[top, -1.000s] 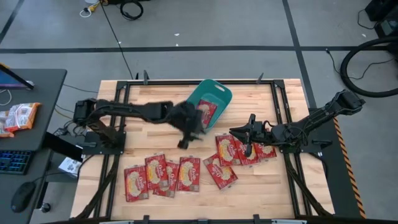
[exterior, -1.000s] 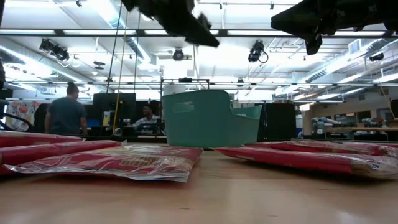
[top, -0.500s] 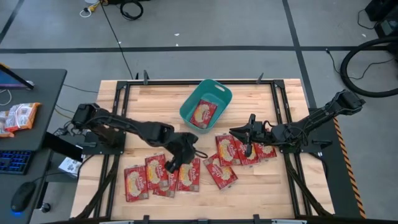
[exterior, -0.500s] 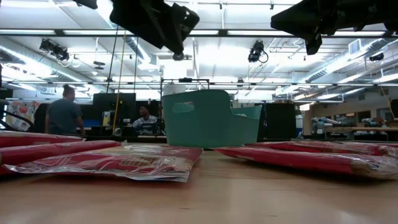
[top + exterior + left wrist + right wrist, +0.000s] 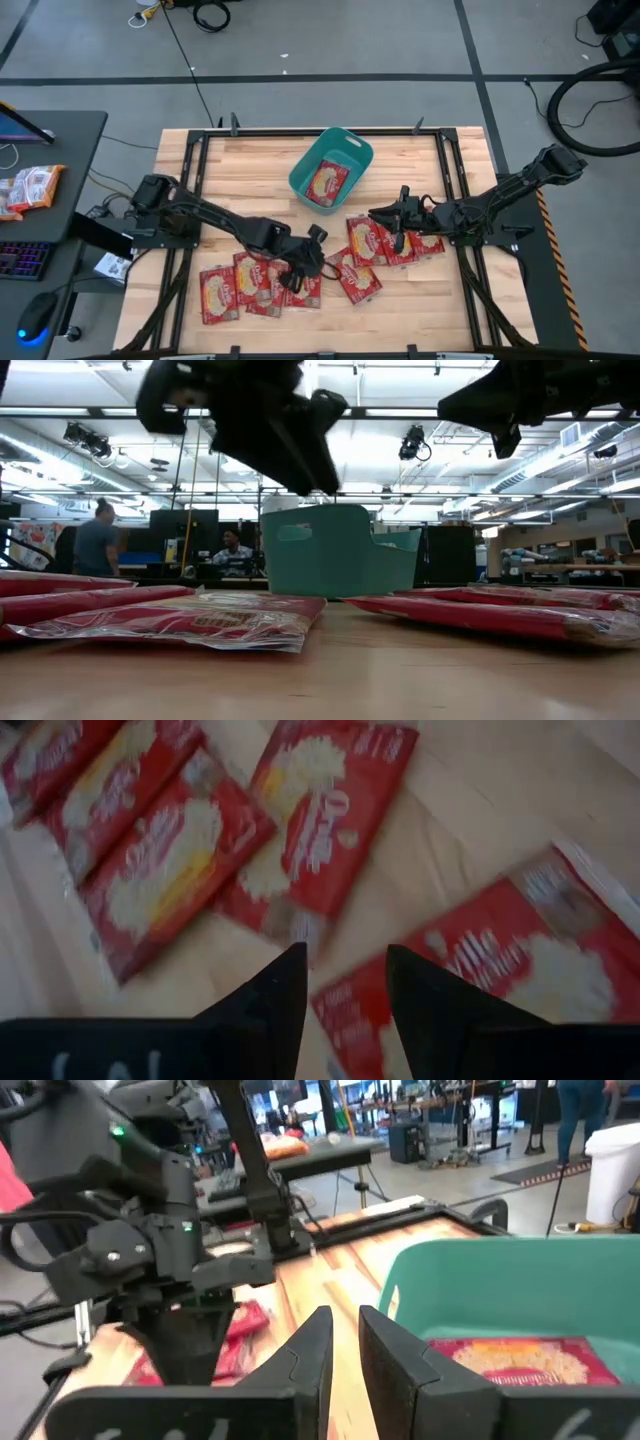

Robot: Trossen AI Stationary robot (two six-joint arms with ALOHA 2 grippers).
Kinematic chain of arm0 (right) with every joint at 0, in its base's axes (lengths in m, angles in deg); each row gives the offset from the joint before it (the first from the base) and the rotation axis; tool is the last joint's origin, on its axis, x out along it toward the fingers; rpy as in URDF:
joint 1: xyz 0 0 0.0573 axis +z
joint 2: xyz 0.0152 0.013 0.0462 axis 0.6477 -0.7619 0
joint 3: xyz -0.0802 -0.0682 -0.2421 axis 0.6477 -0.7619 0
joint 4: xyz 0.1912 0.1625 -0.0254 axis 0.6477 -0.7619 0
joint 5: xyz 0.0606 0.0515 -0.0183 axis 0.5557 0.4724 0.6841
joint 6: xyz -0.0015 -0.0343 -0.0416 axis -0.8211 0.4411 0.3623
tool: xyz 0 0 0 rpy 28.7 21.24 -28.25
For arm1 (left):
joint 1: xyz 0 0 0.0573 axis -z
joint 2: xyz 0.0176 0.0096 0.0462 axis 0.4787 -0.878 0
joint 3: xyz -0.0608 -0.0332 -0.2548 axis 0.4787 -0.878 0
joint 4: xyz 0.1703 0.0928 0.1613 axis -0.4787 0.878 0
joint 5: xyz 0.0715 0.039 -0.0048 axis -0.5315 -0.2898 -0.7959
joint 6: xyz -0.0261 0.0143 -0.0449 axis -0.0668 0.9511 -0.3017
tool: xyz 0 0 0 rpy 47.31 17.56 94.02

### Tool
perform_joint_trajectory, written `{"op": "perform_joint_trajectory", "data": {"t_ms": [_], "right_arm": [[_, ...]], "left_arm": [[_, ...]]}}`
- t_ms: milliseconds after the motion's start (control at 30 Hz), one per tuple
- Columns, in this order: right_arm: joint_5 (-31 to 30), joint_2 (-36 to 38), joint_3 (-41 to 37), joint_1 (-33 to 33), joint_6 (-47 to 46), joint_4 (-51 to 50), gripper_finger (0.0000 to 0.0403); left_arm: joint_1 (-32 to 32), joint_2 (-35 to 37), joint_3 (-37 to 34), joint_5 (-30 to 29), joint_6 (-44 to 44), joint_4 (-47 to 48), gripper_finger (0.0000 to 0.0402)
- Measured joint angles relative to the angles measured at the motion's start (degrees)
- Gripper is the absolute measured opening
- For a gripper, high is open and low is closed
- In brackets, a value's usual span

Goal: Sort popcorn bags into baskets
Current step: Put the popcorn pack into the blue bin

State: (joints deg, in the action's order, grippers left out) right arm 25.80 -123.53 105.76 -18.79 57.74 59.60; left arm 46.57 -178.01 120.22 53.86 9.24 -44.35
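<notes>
A teal basket (image 5: 352, 146) stands at the table's far middle, with one red popcorn bag (image 5: 326, 183) lying flat inside; the right wrist view shows both, the basket (image 5: 500, 1290) and that bag (image 5: 510, 1360). Several more bags lie flat on the wood: a row near the near-left (image 5: 235, 285), one in the middle (image 5: 357, 276), a cluster to the right (image 5: 385, 243). My left gripper (image 5: 305, 268) hangs open, pointing down, over the right end of the near-left row (image 5: 320, 810). My right gripper (image 5: 400, 215) hovers over the right cluster, fingers a narrow gap apart, holding nothing.
Black frame rails (image 5: 190, 200) run along the table's left, right and far sides. Bare wood (image 5: 240, 160) lies left of the basket and along the near edge. In the low view, the room behind shows people at desks (image 5: 100, 545).
My left gripper has swung from beside the basket toward the table's near edge and come down over the right end of the near-left row of bags. The bag in the basket, half hidden by the gripper before, now shows fully. The right arm has stayed put.
</notes>
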Motion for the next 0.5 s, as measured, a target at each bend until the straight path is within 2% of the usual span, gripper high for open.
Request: {"op": "perform_joint_trajectory", "data": {"t_ms": [133,333,500], "right_arm": [[0.1,0.0,0.0,0.0,-0.1,0.0,0.0059],[0.1,0.1,0.0,0.1,-0.9,-1.2,0.0059],[-0.5,0.9,0.0,1.0,-1.2,-2.9,0.0059]], "left_arm": [[1.0,-3.4,0.0,-3.9,0.3,-5.2,0.0142],[1.6,-7.8,0.0,-4.5,0.9,-11.9,0.0142],[2.9,-11.0,0.0,-5.3,5.8,-18.0,0.0142]]}}
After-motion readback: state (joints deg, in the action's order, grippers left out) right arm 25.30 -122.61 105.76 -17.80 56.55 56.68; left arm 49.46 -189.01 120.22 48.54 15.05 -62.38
